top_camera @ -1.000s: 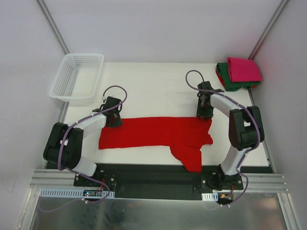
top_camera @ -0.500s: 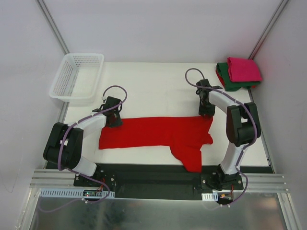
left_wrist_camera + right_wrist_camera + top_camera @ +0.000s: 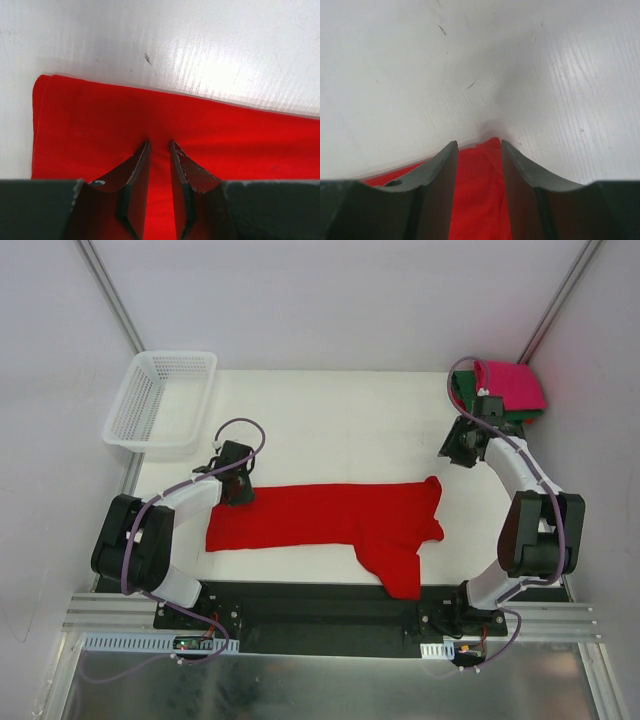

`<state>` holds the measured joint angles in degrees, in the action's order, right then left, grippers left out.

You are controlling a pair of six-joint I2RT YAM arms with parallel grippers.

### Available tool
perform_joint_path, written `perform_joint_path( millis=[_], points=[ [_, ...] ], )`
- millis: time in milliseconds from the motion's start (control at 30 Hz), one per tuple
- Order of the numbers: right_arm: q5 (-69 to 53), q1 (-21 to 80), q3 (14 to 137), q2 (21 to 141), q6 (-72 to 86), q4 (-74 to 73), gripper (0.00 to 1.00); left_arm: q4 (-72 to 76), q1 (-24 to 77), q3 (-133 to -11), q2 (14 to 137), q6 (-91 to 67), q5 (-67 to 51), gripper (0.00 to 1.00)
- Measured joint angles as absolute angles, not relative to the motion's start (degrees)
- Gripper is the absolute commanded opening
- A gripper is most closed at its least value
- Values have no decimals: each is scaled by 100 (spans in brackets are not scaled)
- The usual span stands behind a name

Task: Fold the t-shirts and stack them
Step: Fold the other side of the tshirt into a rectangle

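The red t-shirt (image 3: 330, 520) lies as a long folded strip across the table's near half, one sleeve hanging over the front edge. My left gripper (image 3: 237, 490) is at the strip's far left corner. In the left wrist view its narrow jaws (image 3: 159, 142) stand slightly open over the red cloth (image 3: 75, 115). My right gripper (image 3: 455, 452) stands apart from the shirt, up and to the right of its far right corner. Its fingers (image 3: 476, 142) are parted, with the red corner (image 3: 475, 190) showing loose in the gap. The pink t-shirt (image 3: 510, 385) lies folded on the green t-shirt (image 3: 464, 392) at the back right.
A white mesh basket (image 3: 125, 405) sits at the back left corner. The white table top (image 3: 330, 430) stretches between the basket and the folded stack. White walls close in on three sides, and the right arm's wrist is close to the stack.
The right gripper has left the red shirt's far right corner and swung back and right toward the stack, jaws a little wider. The left gripper and the shirt stay put.
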<state>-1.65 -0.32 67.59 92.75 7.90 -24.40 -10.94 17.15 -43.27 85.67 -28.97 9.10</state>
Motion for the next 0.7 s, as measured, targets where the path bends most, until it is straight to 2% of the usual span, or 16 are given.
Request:
perform_joint_path(
  millis=[233,700],
  points=[
    [-823,-526,6742,9325,982,-2274,43,-1129,1715,-4388,8619,-2893,908,22],
    [-2215,-1203,5791,9880,1719,-1601,43,-1142,1678,-4401,8626,-2869,864,22]
  ],
)
